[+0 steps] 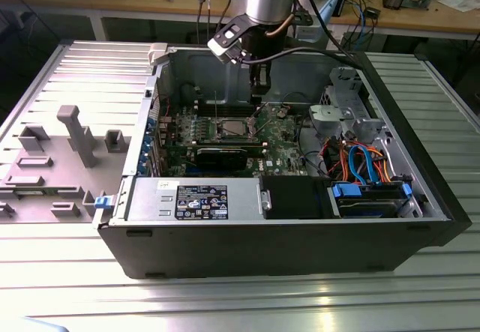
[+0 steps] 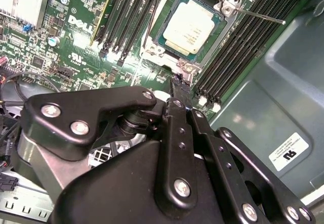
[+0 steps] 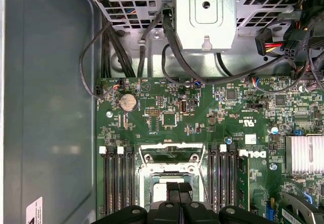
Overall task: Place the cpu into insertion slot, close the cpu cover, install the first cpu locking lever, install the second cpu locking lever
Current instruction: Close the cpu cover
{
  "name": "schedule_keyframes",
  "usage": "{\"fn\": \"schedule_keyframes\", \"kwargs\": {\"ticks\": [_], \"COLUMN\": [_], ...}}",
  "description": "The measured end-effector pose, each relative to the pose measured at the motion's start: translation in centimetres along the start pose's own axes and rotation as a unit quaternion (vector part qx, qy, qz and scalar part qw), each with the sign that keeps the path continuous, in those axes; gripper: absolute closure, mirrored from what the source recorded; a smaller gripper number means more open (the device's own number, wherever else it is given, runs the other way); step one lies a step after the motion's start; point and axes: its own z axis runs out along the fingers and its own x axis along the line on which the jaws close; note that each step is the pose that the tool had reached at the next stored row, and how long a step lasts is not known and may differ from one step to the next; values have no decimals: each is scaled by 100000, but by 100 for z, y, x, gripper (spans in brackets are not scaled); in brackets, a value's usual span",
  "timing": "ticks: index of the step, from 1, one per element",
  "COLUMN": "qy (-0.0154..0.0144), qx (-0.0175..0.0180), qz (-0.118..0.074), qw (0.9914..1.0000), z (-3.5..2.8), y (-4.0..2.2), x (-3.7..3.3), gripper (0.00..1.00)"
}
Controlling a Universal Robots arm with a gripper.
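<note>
The cpu (image 2: 190, 28) sits square in the insertion slot (image 2: 152, 48) at the middle of the green motherboard (image 3: 212, 113). Its grey metal top shows through the window of the cpu cover (image 2: 208, 49), though these angles do not settle whether that frame lies fully flat. A thin locking lever (image 2: 258, 15) juts free from one corner of the socket, out over the black memory slots (image 2: 243, 42), unlatched. The gripper (image 2: 178, 85) hangs just beside the socket's edge, fingers pressed together with nothing between them. In the exterior view the arm reaches into the open computer case (image 1: 300, 249), on the far side of the power supply (image 1: 199, 199). The likely risk is stray contact: fingertips this close could slip off the springy lever, strike the memory slots or lean on the cover. Uneven pressure could then skew the chip on its contacts.
</note>
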Motion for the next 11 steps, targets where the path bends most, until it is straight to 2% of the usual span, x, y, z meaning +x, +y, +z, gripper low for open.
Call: {"fn": "schedule_keyframes", "kwargs": {"ticks": [11], "qy": [4], "qx": [1], "qz": [0], "qw": [100000], "z": [0], "y": [27], "x": [0], "gripper": [89]}}
